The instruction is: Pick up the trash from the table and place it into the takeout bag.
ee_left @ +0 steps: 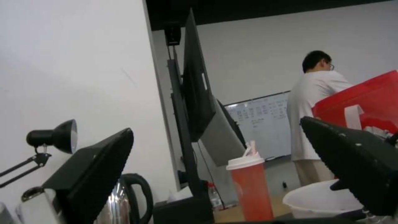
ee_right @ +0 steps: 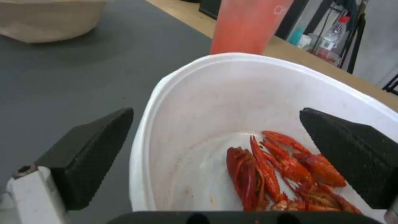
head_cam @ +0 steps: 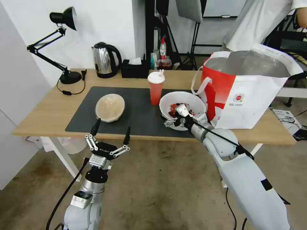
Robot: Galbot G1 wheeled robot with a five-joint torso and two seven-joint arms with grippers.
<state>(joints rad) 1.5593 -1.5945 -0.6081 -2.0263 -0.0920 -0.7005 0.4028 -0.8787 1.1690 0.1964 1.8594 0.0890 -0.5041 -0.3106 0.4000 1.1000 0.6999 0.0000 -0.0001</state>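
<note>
White plastic bowl point(head_cam: 182, 103) with red crayfish shells point(ee_right: 286, 174) sits on the dark grey mat point(head_cam: 134, 111) at the mat's 3 o'clock end, touching or nearly touching the takeout bag point(head_cam: 246, 92) that stands at the bowl's 3 o'clock on the table point(head_cam: 48, 111). Right gripper point(head_cam: 177, 118) is at the bowl's near rim, about 8 o'clock of the bowl. In the right wrist view its two black fingers point(ee_right: 89, 152) stand wide apart, one outside the wall over the mat, the other over the bowl's inside above the shells; the rim runs between them and nothing is clamped yet. Judgement: this is the approach to the first pick, grasp not yet made. Red cup point(head_cam: 156, 88) with white lid and straw stands just beside the bowl at its 11 o'clock; tan lidded bowl point(head_cam: 110, 107) lies well apart at 9 o'clock. Both untouched, bag mouth open with foil lining showing. Left gripper point(head_cam: 112, 129) waits just off the table's near edge, at 6 o'clock of the tan bowl, fingers spread wide and holding nothing. Next move, as I read it, calls for settling the fingers down over the rim, pinching the thin wall, then lifting level so the shells stay in, and clearing the bag's tall lip at 3 o'clock. Kettle point(head_cam: 104, 60) and tissue box point(head_cam: 134, 68) at the far edge are not part of the job.
</note>
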